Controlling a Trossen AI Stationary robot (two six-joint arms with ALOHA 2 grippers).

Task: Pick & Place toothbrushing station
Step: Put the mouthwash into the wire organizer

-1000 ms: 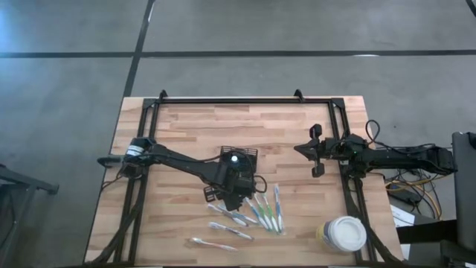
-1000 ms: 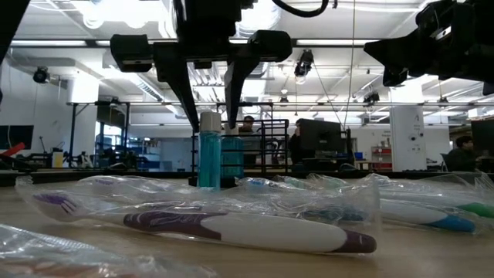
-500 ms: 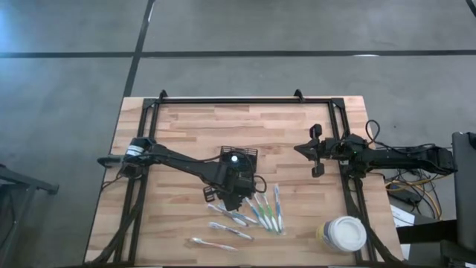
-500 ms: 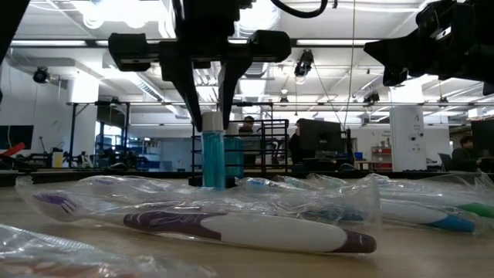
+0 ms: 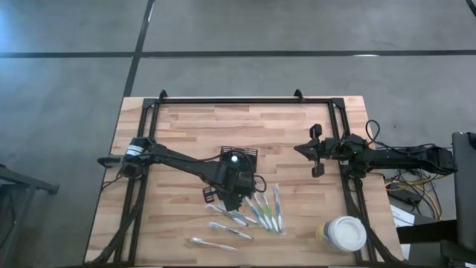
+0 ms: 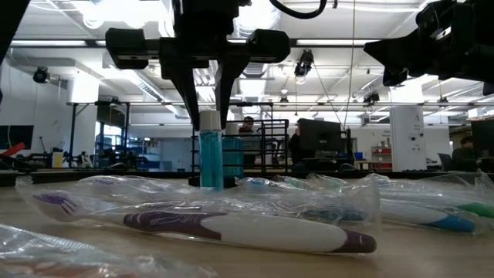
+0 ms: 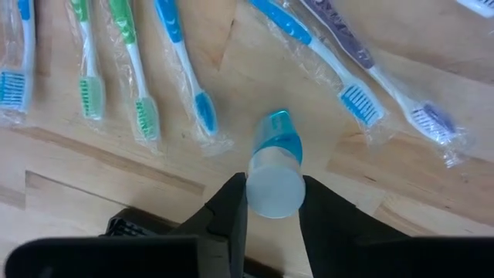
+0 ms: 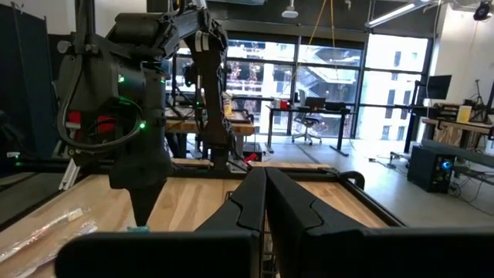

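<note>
A blue bottle (image 6: 210, 158) with a frosted white cap stands upright on the wooden table, among wrapped toothbrushes (image 7: 182, 69). My left gripper (image 6: 210, 117) comes down over it, shut on the cap; from above, the arm (image 5: 232, 179) hides the bottle. The toothbrushing station, a black mesh caddy (image 5: 245, 152), sits just beyond the gripper toward the far edge, partly under the arm. One corner (image 7: 127, 225) shows in the left wrist view. My right gripper (image 5: 300, 149) hangs shut and empty at the table's right side. My left gripper pinches the bottle's white cap (image 7: 253, 197) between its two fingers, one on each side. The fingers (image 6: 193, 93) come from above, pointing steeply down. The bottle stands upright with its base on the table.
Several wrapped toothbrushes (image 5: 253, 214) lie toward the near edge, and one purple-and-white brush (image 6: 247, 230) lies close to the low camera. A round white tub (image 5: 343, 234) stands at the near right corner. Black frame rails (image 5: 245, 99) run along the table's edges.
My left gripper has shut: its fingers stood wide of the bottle's cap a second ago and now close in against both sides of it. The arm has kept its place and the bottle still stands upright.
</note>
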